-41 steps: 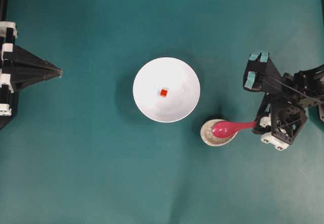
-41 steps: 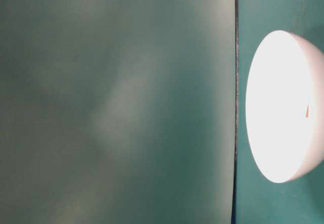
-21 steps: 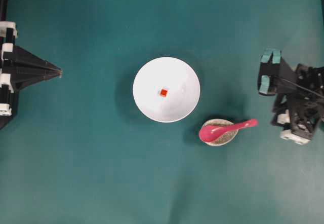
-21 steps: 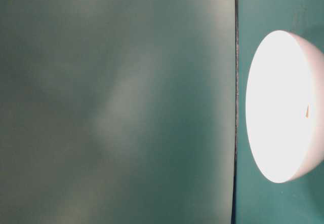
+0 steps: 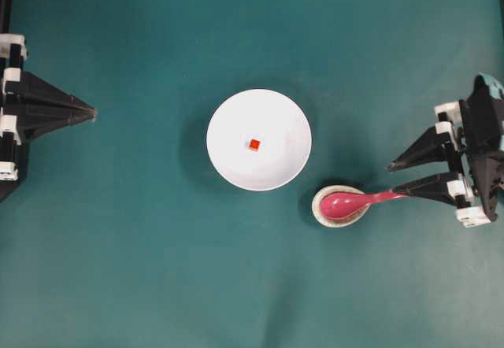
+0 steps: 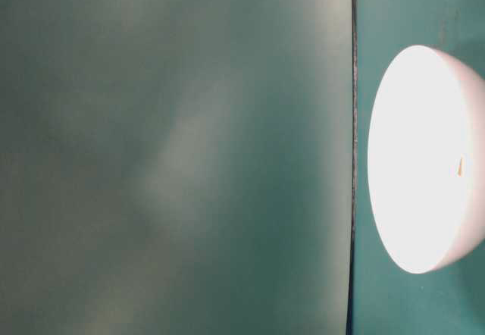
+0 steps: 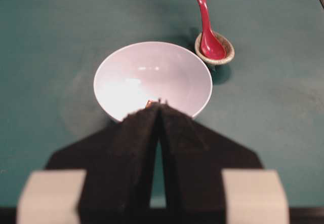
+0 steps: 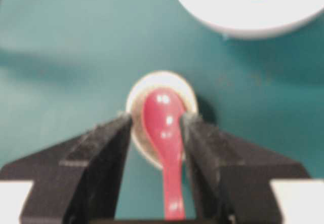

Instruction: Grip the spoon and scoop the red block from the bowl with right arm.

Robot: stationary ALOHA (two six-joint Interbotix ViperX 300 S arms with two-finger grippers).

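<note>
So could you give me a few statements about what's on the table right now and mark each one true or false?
1. The red block lies inside the white bowl. True.
2. The spoon rests with its scoop in the small speckled dish. True.
3. The right end effector is clamped shut on the spoon's handle. False: its fingers stand open on either side of the handle.
4. The left end effector is wide open. False: its fingers meet at the tip.
5. The spoon's scoop is inside the white bowl. False: it is in the dish beside the bowl.
</note>
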